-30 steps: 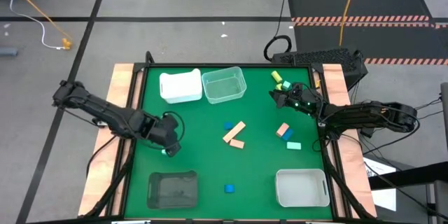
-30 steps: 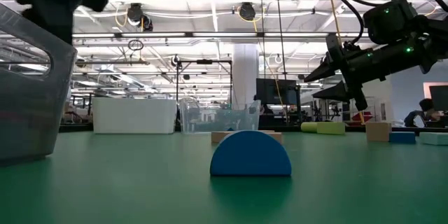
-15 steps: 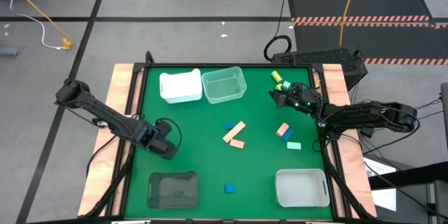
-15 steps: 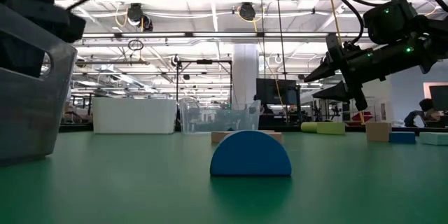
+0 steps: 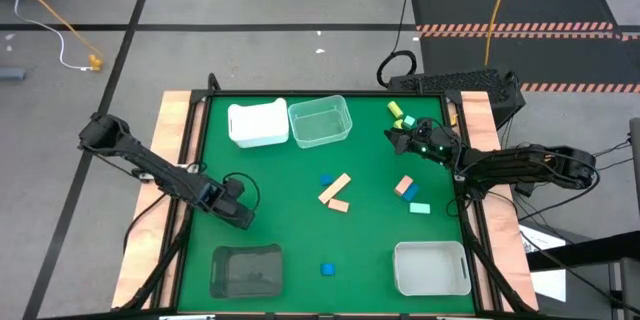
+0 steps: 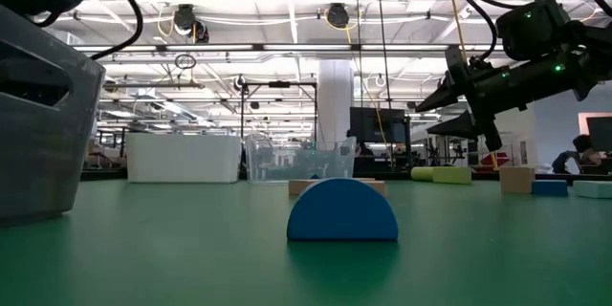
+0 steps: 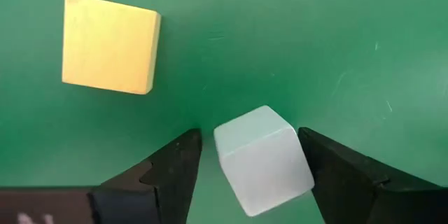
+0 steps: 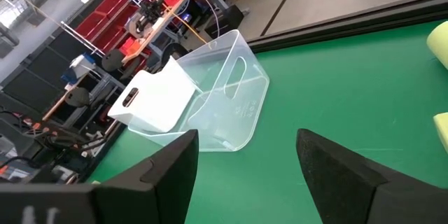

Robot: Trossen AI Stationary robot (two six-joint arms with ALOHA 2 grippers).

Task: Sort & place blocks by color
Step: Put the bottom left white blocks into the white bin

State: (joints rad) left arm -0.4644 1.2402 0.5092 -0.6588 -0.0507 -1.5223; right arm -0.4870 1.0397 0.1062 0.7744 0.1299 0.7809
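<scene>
The left hand (image 7: 248, 164) is low over the green worktop (image 5: 290, 185) near its left edge, fingers spread around a pale mint cube (image 7: 263, 159) lying between them; a yellow square block (image 7: 109, 43) lies nearby, apart. The dark bin (image 5: 246, 270) sits just beyond. The right hand (image 5: 398, 140), fingers spread, hovers beside yellow-green blocks (image 5: 400, 114) near the right edge.

A cube (image 7: 263, 159) lies between the left gripper's (image 7: 250, 170) fingers (image 7: 168, 175).

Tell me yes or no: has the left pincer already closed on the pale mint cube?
No. In the left wrist view the left pincer stands open around the pale mint cube, with green table showing on both sides.
</scene>
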